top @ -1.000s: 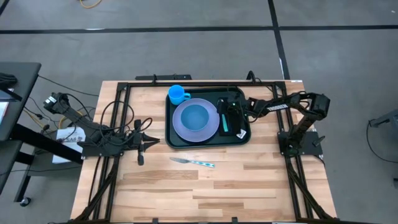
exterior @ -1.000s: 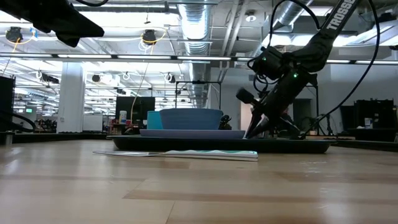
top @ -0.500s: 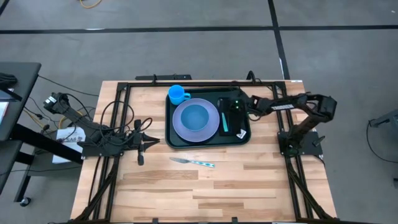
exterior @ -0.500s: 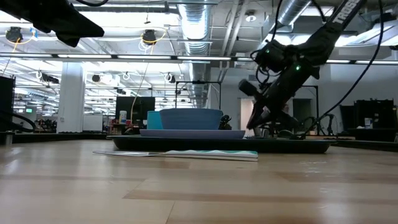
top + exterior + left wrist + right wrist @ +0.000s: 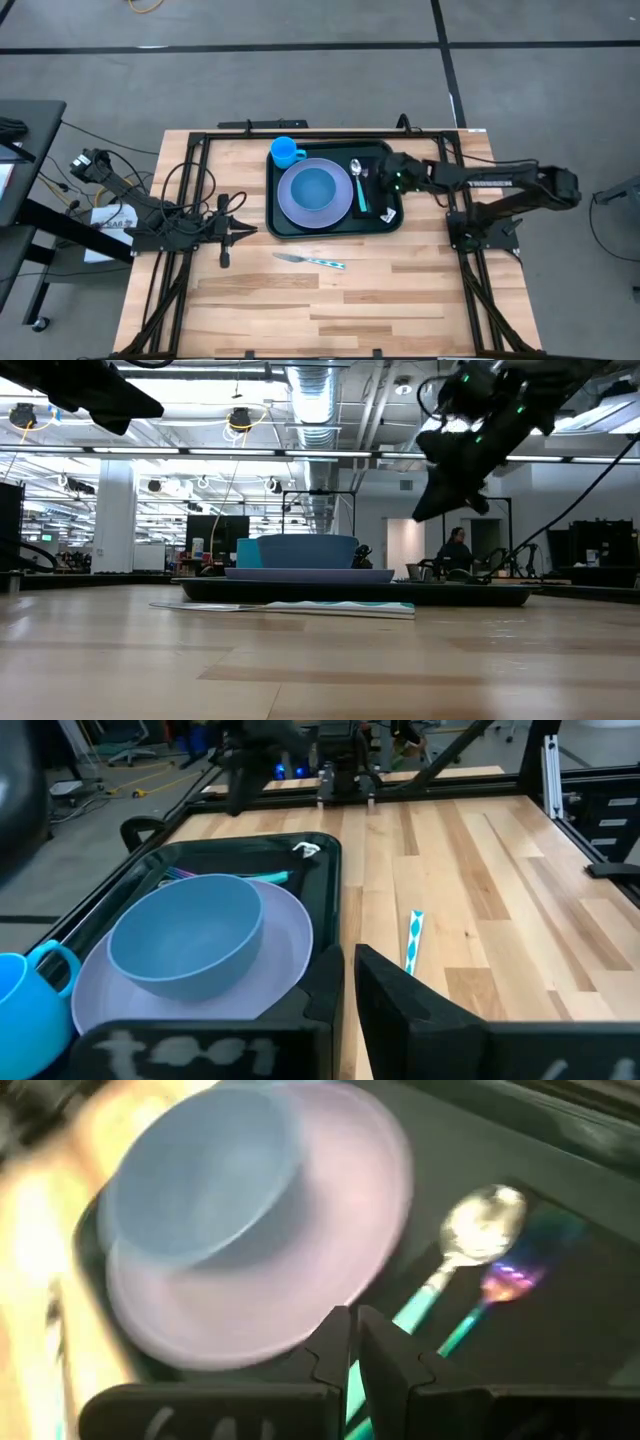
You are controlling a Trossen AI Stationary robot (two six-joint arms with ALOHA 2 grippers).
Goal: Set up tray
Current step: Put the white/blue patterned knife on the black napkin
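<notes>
The dark green tray (image 5: pixel 283 222) lies at the table's far middle. It carries a lavender plate (image 5: pixel 335 205) with a blue bowl (image 5: pixel 314 187) and a blue cup (image 5: pixel 285 152). A black napkin (image 5: pixel 380 195) fills its right side, with a teal-handled spoon (image 5: pixel 358 175) and a fork (image 5: pixel 512 1277) lying on it. A teal-handled knife (image 5: pixel 310 260) lies flat on the wood near the tray. My right gripper (image 5: pixel 388 180) hangs shut above the tray's right part (image 5: pixel 422 512), touching nothing. My left gripper (image 5: pixel 238 231) waits shut, left of the tray.
A black metal frame (image 5: pixel 300 133) runs along the table's far edge and down both sides. Cables (image 5: pixel 185 185) trail around the left arm. Bare wood (image 5: pixel 330 310) spreads across the near half of the table. A person (image 5: pixel 456 548) stands far off in the room.
My right gripper has risen from the napkin on the tray and drawn back toward the table's right edge. The spoon, its head hidden under it before, now lies uncovered on the napkin beside the plate. My left arm has kept still.
</notes>
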